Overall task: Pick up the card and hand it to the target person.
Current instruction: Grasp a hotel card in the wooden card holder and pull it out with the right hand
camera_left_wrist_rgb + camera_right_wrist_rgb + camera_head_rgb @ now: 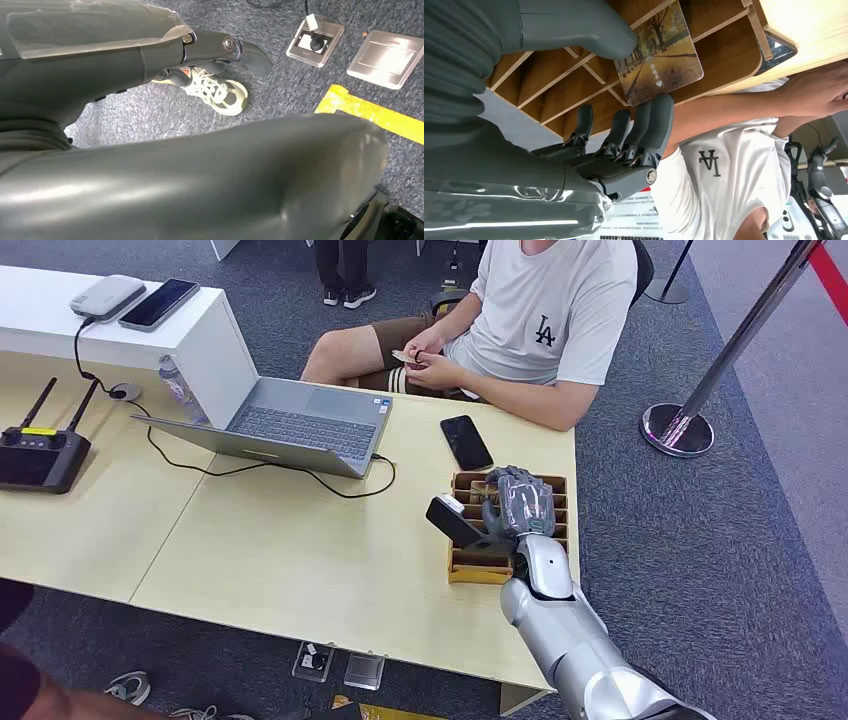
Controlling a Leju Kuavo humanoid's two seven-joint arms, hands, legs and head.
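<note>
Silver right arm (575, 640) comes up from 5 o'clock in head view, ending in the grey many-fingered right hand (520, 505) w/ fingers down over the brown wooden slotted card rack (468, 568) at the desk's near right corner. Right wrist view shows the picture card w/ an autumn tree-lined path (664, 55) lying across the top of the rack's dividers, thick grey thumb (589, 35) pressed on one face, dark fingers (654, 125) just beside its other edge; whether they clamp it, can't tell. A small black thing w/ a white part juts out at the rack's 9 o'clock, beside the right hand.

Left hand (220, 50) hangs by the floor in left wrist view, fingers curled in, holding nothing, over grey carpet near a pale sneaker (217, 92).

Past the rack, at 12 o'clock, a black phone (466, 442) lies flat on the light wooden desk (280, 560). Open grey laptop (300, 425) sits at 10 o'clock. Beyond the desk edge sits a person in a white T-shirt (540, 310), hands together holding sth small.
</note>
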